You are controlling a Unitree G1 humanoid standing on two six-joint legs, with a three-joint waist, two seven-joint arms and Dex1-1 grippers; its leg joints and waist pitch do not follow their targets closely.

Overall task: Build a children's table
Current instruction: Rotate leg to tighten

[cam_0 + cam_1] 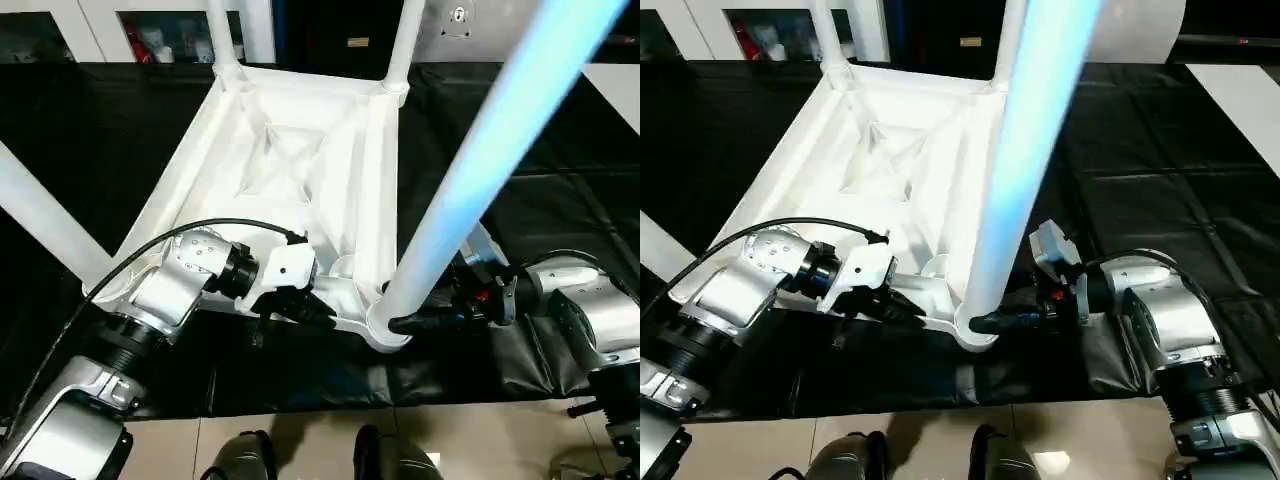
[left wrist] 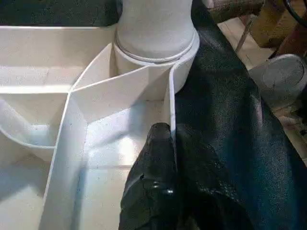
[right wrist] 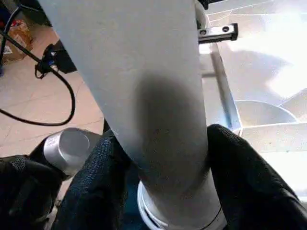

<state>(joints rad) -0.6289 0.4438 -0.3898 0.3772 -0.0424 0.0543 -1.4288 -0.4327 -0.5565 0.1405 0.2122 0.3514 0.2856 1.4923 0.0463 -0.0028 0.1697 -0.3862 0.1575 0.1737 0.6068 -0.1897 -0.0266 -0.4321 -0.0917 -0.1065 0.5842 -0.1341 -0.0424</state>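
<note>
White tabletop (image 1: pixel 290 150) upside down, legs standing at 8, 11, 1, 5 o'clock; right pincer (image 3: pixel 163 191) pinching last leg (image 1: pixel 470 170), left pincer (image 2: pixel 160 158) pinching rim (image 2: pixel 171 110). Nearly done.

Silver forearms (image 1: pixel 170 285), black cable (image 1: pixel 150 245), seemingly fabric-covered black claw fingers (image 3: pixel 249 187)

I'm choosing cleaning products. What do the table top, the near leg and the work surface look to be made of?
Table top: white moulded plastic by its thin ribs, smooth with a slight sheen. Near leg: seemingly the same white plastic, a smooth seamless tube with a soft gloss. Work surface: black, creased and faintly shiny, perhaps vinyl or leatherette over padding; I can't be sure which.
</note>
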